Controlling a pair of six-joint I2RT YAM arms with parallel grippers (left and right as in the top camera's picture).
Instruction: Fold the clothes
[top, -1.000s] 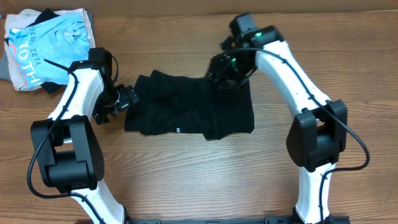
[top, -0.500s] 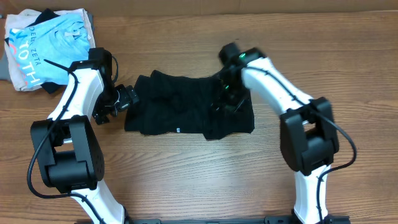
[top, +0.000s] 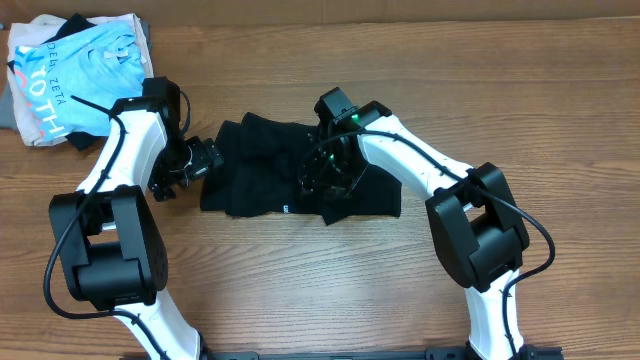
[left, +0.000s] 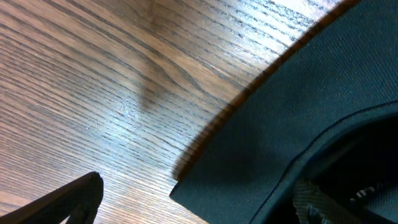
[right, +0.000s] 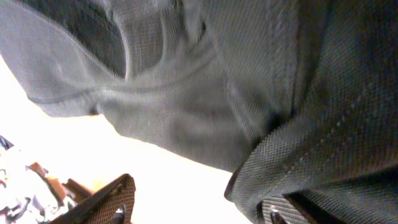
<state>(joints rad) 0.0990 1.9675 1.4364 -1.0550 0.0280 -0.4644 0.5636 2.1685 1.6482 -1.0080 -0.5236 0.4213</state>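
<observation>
Centre of the table (top: 300, 290): black T-shirt (top: 255, 175), rumpled. Far left: a light blue shirt (top: 80, 80). At the T-shirt's left edge, left gripper (top: 210, 158), jaws spread wide. Over its middle, right gripper (top: 318, 180), its 2 fingers apart, no cloth between the tips.

We read this as a robotics lab bench. A white-and-black left arm (top: 125, 150) and right arm (top: 420, 165) rise from bases at the lower edge of a wood-grain table (top: 300, 290). A black T-shirt (top: 260, 170) lies at centre, and a pile of clothes (top: 80, 80) sits at upper left.
</observation>
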